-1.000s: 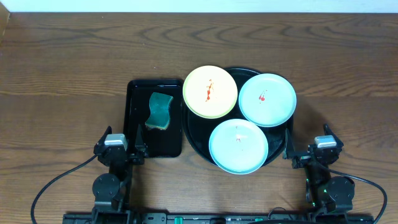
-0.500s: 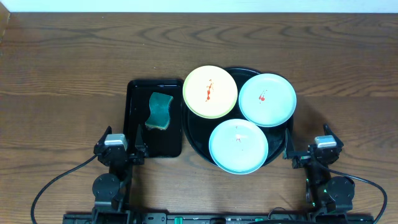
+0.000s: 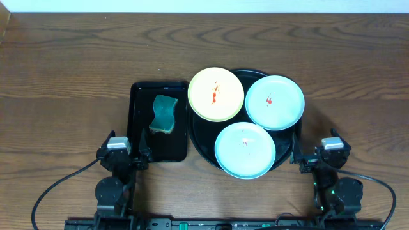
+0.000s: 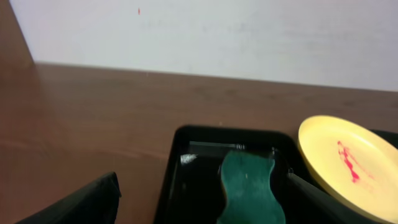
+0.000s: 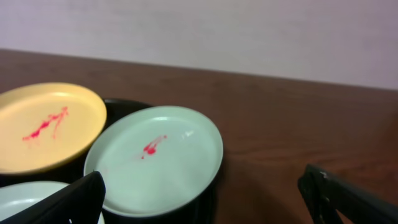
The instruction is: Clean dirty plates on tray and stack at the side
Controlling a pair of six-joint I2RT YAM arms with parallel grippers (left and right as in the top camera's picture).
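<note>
step: fetch sponge (image 3: pixel 164 114) | left end effector (image 3: pixel 124 160), right end effector (image 3: pixel 319 163): both released, empty | plates (image 3: pixel 245 150): three, smeared, on tray (image 3: pixel 203 144) | tip: left pinches sponge's narrow waist, clear of small tray (image 3: pixel 142 108) rim

Overhead straight down, wrist views low, facing wall (image 4: pixel 249 37), apparently sharing yellow plate (image 4: pixel 345 158)

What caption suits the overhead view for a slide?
A yellow plate and two blue plates, all red-smeared, on the round tray; sponge beside.
</note>
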